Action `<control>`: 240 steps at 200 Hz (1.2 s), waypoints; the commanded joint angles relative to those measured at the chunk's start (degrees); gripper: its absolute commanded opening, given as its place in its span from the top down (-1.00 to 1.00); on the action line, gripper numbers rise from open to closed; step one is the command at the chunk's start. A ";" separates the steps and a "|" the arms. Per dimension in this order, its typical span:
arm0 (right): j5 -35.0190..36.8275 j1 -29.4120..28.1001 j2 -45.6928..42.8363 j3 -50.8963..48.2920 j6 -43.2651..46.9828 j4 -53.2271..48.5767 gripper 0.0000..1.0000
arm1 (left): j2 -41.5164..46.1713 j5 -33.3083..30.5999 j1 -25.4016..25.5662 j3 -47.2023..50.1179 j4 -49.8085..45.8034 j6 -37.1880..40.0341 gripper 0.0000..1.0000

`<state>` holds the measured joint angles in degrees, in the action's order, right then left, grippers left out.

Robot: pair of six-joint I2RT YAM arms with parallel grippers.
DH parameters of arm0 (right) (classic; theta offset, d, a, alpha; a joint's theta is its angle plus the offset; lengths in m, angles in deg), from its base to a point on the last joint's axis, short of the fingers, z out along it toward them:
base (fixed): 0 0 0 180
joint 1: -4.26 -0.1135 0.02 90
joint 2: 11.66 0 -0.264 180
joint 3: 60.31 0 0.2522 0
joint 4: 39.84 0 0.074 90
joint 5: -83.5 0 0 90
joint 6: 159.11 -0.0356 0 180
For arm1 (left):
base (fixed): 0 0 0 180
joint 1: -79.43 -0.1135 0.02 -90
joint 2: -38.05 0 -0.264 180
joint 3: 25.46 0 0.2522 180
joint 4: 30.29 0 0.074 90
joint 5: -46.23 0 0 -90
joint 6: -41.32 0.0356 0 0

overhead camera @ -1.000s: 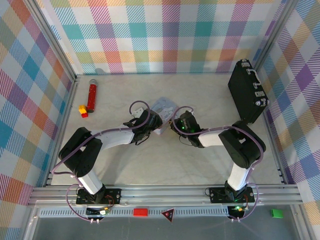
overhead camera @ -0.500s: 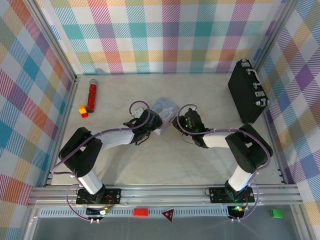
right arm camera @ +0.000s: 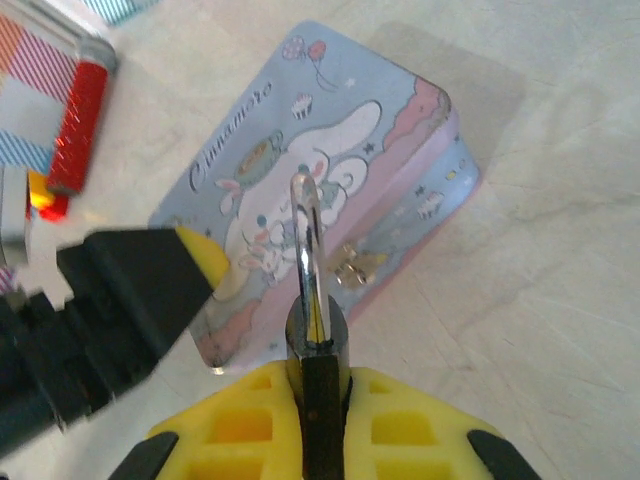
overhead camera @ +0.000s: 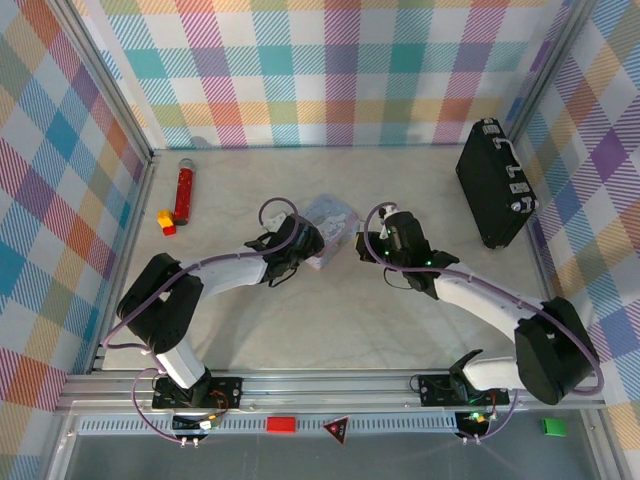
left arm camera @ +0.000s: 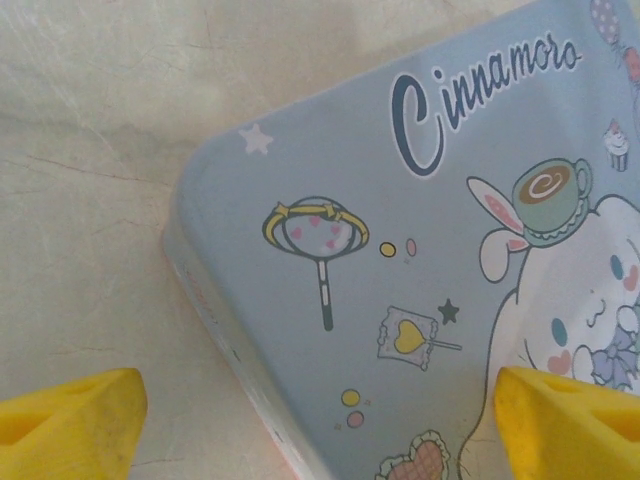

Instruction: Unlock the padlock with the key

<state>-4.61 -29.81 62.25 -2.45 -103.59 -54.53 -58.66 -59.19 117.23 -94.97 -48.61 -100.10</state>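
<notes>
The padlock [right arm camera: 318,350] is gripped in right tool [right arm camera: 320,405]; left tool [left arm camera: 320,430] is held wide over box [left arm camera: 400,230] on table [left arm camera: 90,150].

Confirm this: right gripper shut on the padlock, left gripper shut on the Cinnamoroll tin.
Wrong on the left gripper: it is open, its yellow fingertips wide apart at a corner of the Cinnamoroll tin, as the left wrist view shows. The right gripper is shut on the padlock.
</notes>
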 commanded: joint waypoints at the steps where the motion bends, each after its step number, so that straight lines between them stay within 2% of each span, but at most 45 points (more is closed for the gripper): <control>1: 0.71 0.48 -2.62 3.26 9.03 -14.09 1.00 | -4.51 -0.41 -2.02 -2.03 -13.80 4.01 -0.79; 67: 2.82 0.35 -6.50 3.59 14.59 -24.00 1.00 | -11.63 2.98 -3.08 -9.05 -13.78 7.18 -0.82; 99: 7.65 0.40 -3.64 3.39 14.31 -27.58 1.00 | -15.62 3.43 -4.99 -15.86 -16.10 10.20 -0.83; 157: 8.00 -0.75 1.30 3.78 13.69 -29.19 1.00 | -20.85 4.75 -9.89 -27.02 -21.43 14.52 -0.88; 172: 10.28 -1.16 3.26 3.92 12.95 -29.73 1.00 | -22.18 7.82 -11.09 -30.14 -22.34 16.97 -0.88; 183: 11.81 -1.16 5.24 4.53 12.69 -30.83 1.00 | -22.91 10.63 -11.20 -34.50 -26.54 19.98 -0.85; 205: 14.34 -1.49 8.94 5.90 12.43 -33.15 1.00 | -17.37 9.44 -10.01 -34.82 -28.49 22.94 -0.94; 240: 16.42 -2.90 12.33 7.80 12.12 -35.48 1.00 | -1.74 8.60 -10.38 -21.60 -23.59 22.62 -1.00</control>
<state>8.61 -31.40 73.09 2.47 -90.89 -86.59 -71.90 -49.92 106.98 -122.86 -70.77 -79.83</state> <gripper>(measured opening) 0.104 0.999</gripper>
